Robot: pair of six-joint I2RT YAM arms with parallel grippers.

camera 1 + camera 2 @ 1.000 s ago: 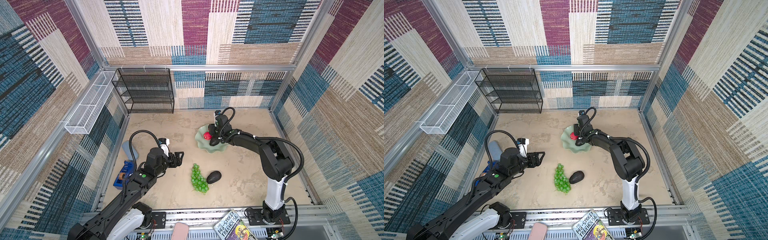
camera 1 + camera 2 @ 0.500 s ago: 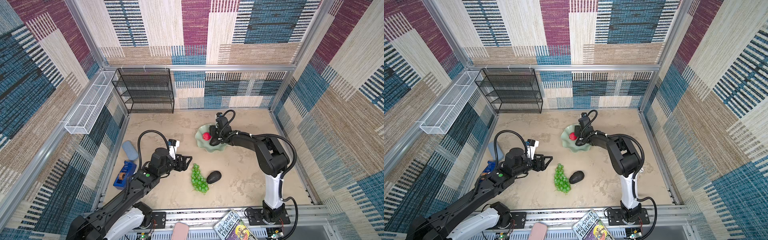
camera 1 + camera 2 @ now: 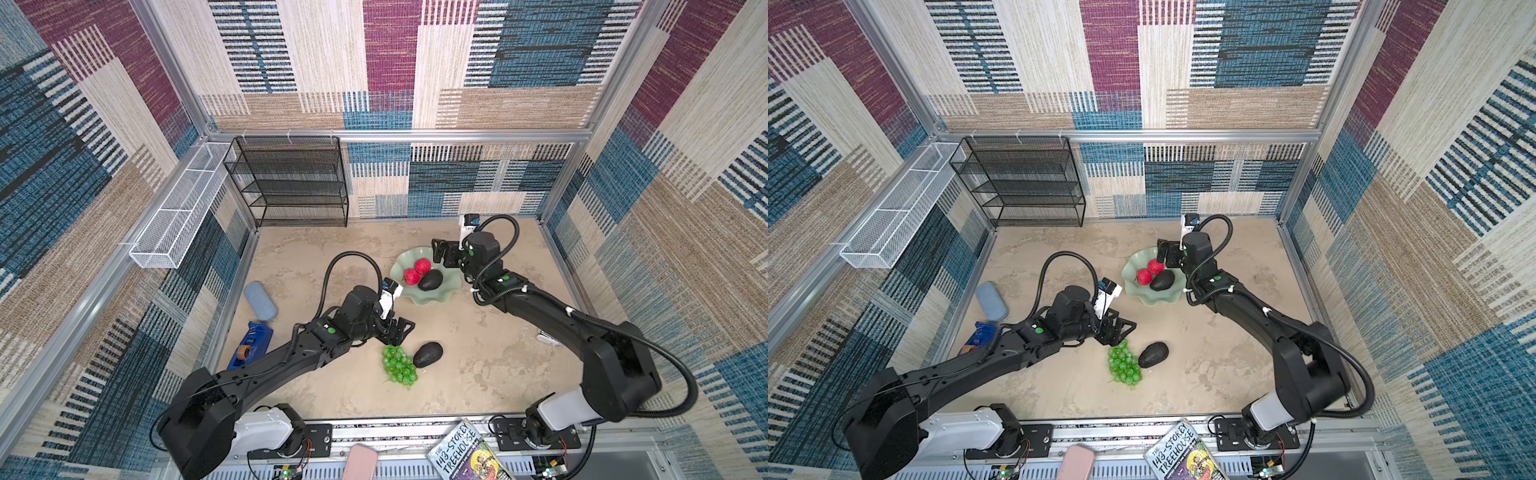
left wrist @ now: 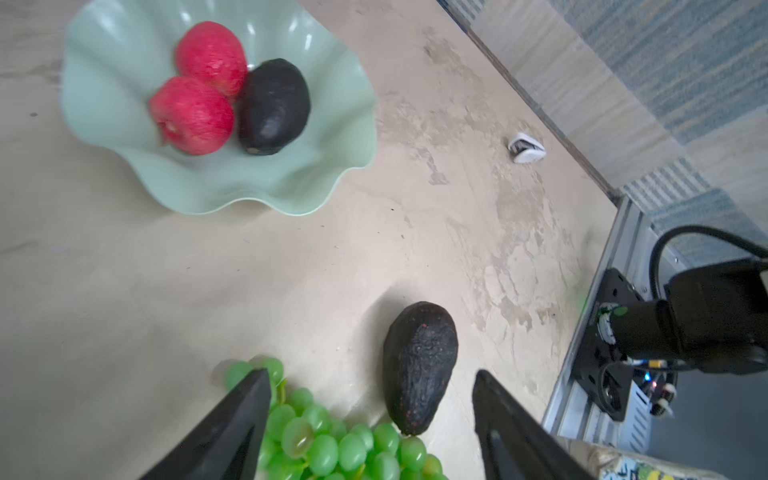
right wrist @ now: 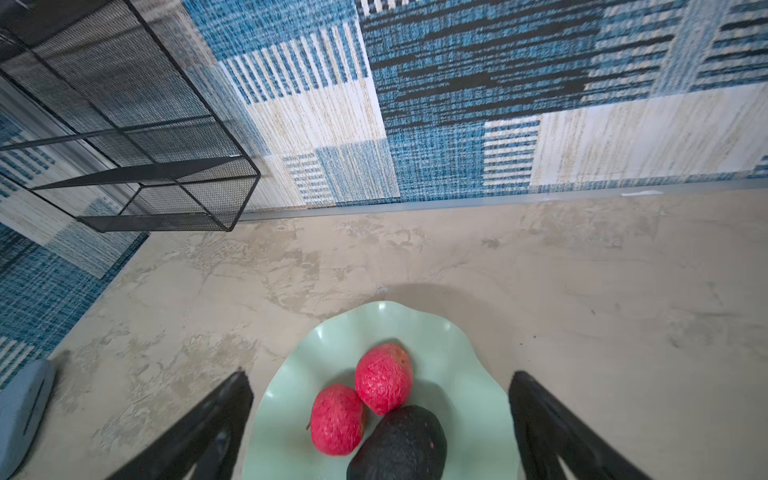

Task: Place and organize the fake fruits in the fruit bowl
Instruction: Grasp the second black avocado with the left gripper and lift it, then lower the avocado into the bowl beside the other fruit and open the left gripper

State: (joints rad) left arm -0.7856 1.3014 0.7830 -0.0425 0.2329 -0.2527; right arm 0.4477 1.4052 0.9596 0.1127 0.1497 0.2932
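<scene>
Left gripper (image 3: 400,333): jaws apart, empty, above the far end of the grapes (image 3: 399,365). Right gripper (image 3: 441,254): jaws spread wide, empty, over the far rim of the fruit bowl (image 3: 434,300).

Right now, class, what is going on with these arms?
The robot is filling the fruit bowl. Two red fruits and one avocado lie in it; the right end effector hovers open above it. The left end effector, open and empty, hangs over the grapes beside the second avocado, both outside the bowl.

Bright even light, soft shadows, blurred edges
</scene>
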